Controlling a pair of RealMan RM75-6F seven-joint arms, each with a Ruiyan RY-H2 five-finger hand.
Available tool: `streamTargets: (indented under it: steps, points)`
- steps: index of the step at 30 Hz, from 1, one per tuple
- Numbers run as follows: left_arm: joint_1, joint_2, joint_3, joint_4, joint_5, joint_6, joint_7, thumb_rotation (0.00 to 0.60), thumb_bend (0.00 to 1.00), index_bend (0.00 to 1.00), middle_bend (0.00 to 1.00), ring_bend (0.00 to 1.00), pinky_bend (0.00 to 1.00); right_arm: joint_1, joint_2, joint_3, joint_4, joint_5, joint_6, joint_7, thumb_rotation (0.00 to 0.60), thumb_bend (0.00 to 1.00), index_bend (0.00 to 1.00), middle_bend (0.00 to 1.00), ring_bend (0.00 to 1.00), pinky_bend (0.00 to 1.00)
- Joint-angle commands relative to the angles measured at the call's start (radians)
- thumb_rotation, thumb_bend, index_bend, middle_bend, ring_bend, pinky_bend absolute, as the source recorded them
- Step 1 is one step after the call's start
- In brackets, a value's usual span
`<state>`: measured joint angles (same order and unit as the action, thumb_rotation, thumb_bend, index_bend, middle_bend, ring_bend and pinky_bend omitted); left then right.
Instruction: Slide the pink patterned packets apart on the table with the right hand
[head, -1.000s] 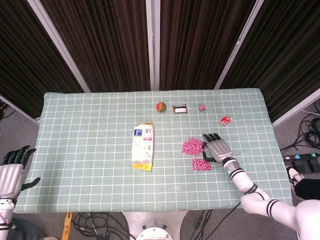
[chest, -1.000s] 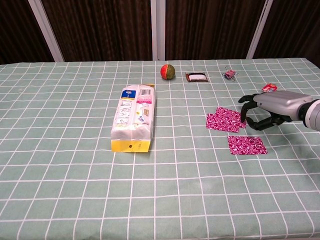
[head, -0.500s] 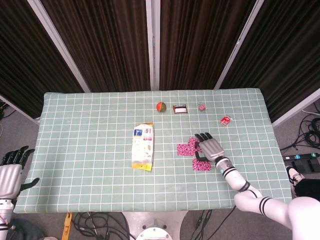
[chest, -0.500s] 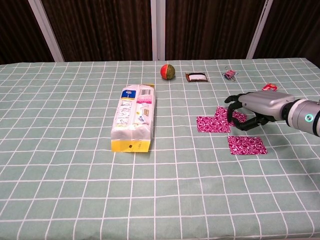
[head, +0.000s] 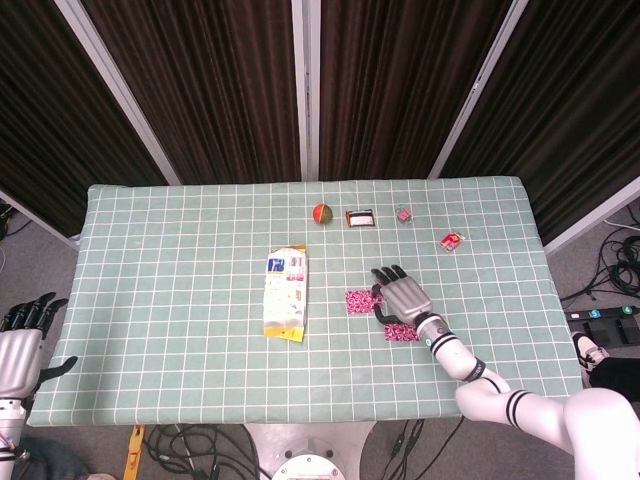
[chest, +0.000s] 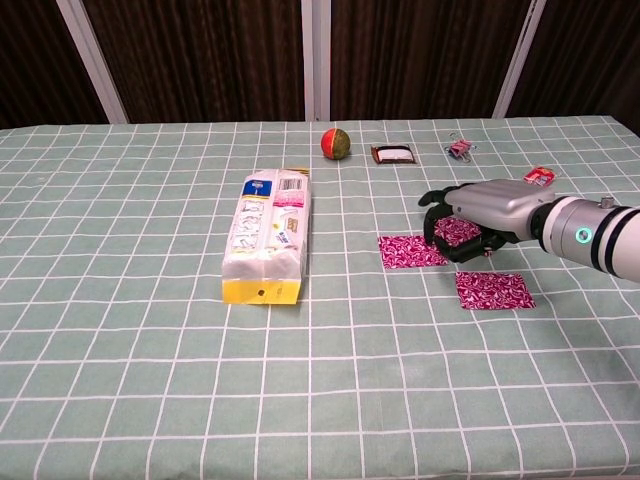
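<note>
Fingers (chest: 437, 222) of the right hand (chest: 478, 212) are curling down, pressing on one pink packet (chest: 458, 232); another packet (chest: 410, 251) is lying just beside under the hand, a third (chest: 493, 290) at five o'clock on the surface (chest: 150, 350).

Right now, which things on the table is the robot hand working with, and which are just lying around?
For the job:
- pink patterned packets
- right hand, fingers over the left packet

Just lying about:
- white and yellow plastic package
- red and green ball
- small dark framed card
- pink binder clip
- small red wrapper
</note>
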<state>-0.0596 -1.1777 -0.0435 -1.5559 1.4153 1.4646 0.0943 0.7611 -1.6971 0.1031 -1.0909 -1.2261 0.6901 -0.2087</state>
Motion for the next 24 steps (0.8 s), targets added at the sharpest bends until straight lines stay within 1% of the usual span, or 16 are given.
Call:
streamTargets:
  steps: [1,6,12,16,24]
  points:
    - [0.001,0.000,0.000,0.000,-0.001,0.000,-0.001,0.600,0.01,0.23,0.23,0.17,0.16,0.006,-0.004,0.000,-0.008,0.004,-0.001,-0.012,0.246,0.55,0.34,0.03,0.00,0.00]
    - [0.005,0.001,0.000,0.000,0.003,0.008,-0.003,0.600,0.01,0.23,0.23,0.17,0.16,-0.006,0.018,-0.004,-0.035,0.006,0.021,-0.020,0.244,0.55,0.34,0.03,0.00,0.00]
    - [0.005,-0.002,0.001,0.000,0.007,0.009,-0.003,0.600,0.01,0.23,0.23,0.17,0.16,-0.034,0.053,-0.025,-0.055,0.020,0.036,-0.035,0.243,0.55,0.34,0.03,0.00,0.00]
    - [0.006,-0.002,0.002,0.001,0.007,0.009,-0.002,0.600,0.01,0.23,0.23,0.17,0.16,-0.034,0.047,-0.024,-0.041,0.034,0.024,-0.028,0.244,0.55,0.34,0.03,0.00,0.00]
    - [0.013,-0.001,0.003,0.001,0.002,0.014,-0.004,0.600,0.01,0.23,0.23,0.17,0.16,-0.011,0.014,-0.020,-0.029,0.010,0.015,-0.020,0.243,0.55,0.34,0.03,0.00,0.00]
